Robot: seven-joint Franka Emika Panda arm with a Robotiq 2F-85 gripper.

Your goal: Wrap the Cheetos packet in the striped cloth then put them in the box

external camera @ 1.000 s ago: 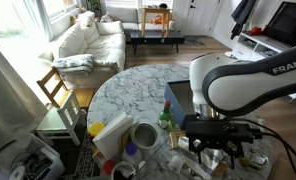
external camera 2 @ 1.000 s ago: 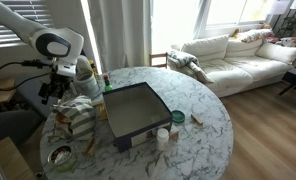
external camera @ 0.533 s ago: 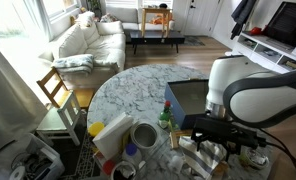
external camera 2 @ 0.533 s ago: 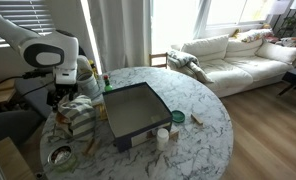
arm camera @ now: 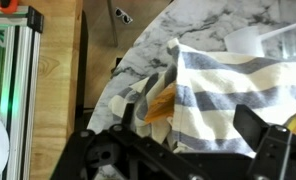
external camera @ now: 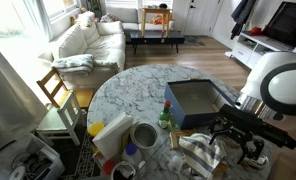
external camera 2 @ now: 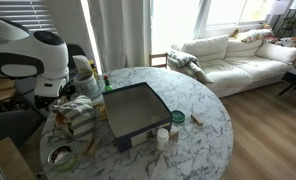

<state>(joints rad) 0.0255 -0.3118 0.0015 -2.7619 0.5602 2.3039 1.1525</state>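
Striped cloth point(arm camera: 228, 90) over Cheetos packet point(arm camera: 160, 105) (orange edge bare); jaws wide apart, empty, above them

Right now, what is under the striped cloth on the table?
In the wrist view an orange edge, apparently the Cheetos packet, pokes out from a fold of the striped cloth. The rest of it is covered, so how it lies cannot be seen.

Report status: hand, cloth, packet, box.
Hand open, empty, over striped cloth. Cheetos packet pokes out of its folds. Box alongside, bundle not yet in.
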